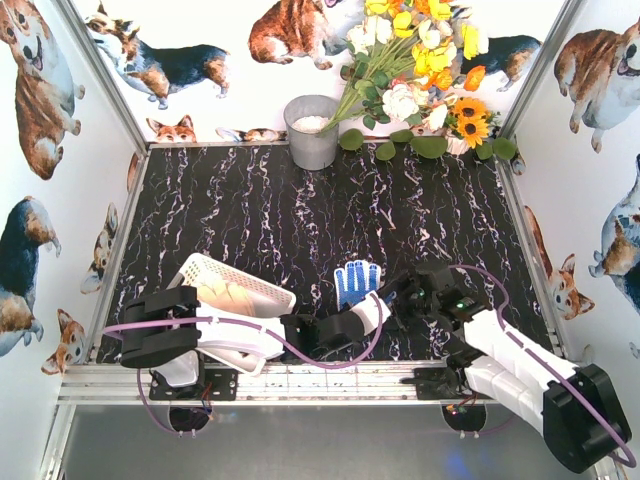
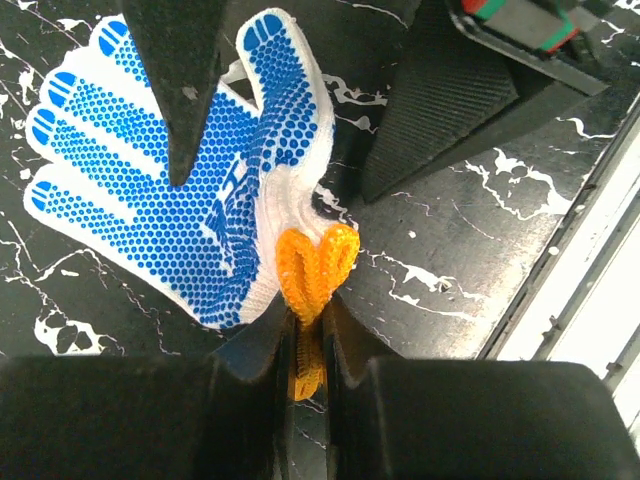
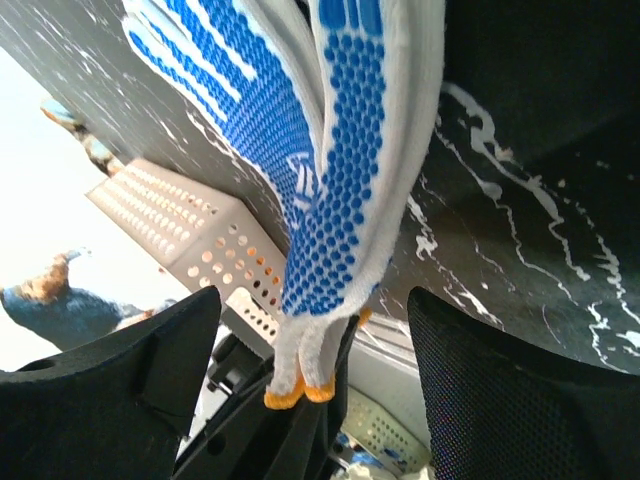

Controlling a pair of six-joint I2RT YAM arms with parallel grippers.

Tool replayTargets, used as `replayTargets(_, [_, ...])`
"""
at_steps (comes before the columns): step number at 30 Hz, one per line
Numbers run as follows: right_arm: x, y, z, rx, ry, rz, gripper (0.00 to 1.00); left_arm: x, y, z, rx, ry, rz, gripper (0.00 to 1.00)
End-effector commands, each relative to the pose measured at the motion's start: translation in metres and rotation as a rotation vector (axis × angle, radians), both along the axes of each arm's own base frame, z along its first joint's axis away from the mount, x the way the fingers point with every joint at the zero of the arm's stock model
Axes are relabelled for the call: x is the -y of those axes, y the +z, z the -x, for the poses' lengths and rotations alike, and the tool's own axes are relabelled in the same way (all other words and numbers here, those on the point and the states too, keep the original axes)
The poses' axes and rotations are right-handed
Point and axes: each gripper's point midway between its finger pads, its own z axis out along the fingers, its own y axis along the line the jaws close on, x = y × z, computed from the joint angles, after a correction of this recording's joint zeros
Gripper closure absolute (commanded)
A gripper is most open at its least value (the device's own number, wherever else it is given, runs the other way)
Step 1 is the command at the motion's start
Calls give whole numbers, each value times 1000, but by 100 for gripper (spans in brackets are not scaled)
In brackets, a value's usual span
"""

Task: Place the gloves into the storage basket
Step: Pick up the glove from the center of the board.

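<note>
Showing the glove task partly done, read from left to right. At far left the white basket sits at the near edge of the table, partly under the left arm. Pale gloves already lie inside it, though their number cannot be told.

Just right of the basket, the left gripper is pressed together on the orange cuff of a blue-dotted glove. The cuff bunches up between its fingers, and the palm and fingers of the glove fan out away from that grip. In the top view this glove stands outside the basket, beside its right end and apparently clear of the tabletop.

Further right, the right gripper is spread wide. Its two fingers stand on either side of the glove, and neither pad appears to press the fabric, so by this judgement the left gripper alone carries the glove.

Remaining work, as far as these views show: the blue-dotted glove must travel leftward over the basket rim and be let go there. No other glove shows on the bare tabletop. The pale contents of the grey bucket at the far edge cannot be identified.
</note>
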Motion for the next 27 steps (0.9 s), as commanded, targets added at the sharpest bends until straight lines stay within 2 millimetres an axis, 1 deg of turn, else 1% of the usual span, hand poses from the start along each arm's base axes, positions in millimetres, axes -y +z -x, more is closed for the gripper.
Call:
replayTargets(1, [1,4,-27,83,-88,-10,22,4,12,5,-33,-8,51,100])
replayTargets(6, [-13,-1,-33,102,-28,-31,23,6,20,8,-57,-13,83,100])
replayTargets(10, [-20,-10,-35,103,3,-20,26,5,23,9,-66,-12,93,100])
replayTargets(16, [-31,-21,-29,76,45,-55,32,5,24,13,-85,-30,93,100])
replayTargets(19, [-34,-26,-26,69,58,-52,35,5,27,15,-93,-40,101,100])
replayTargets(24, [-38,-27,-26,76,65,-88,55,4,29,18,-104,-48,100,100])
replayTargets(26, [-41,-24,-28,88,78,-102,64,-6,16,20,-115,-47,70,100])
replayTargets(27, [-43,-23,-28,92,85,-108,69,-7,16,21,-119,-50,70,100])
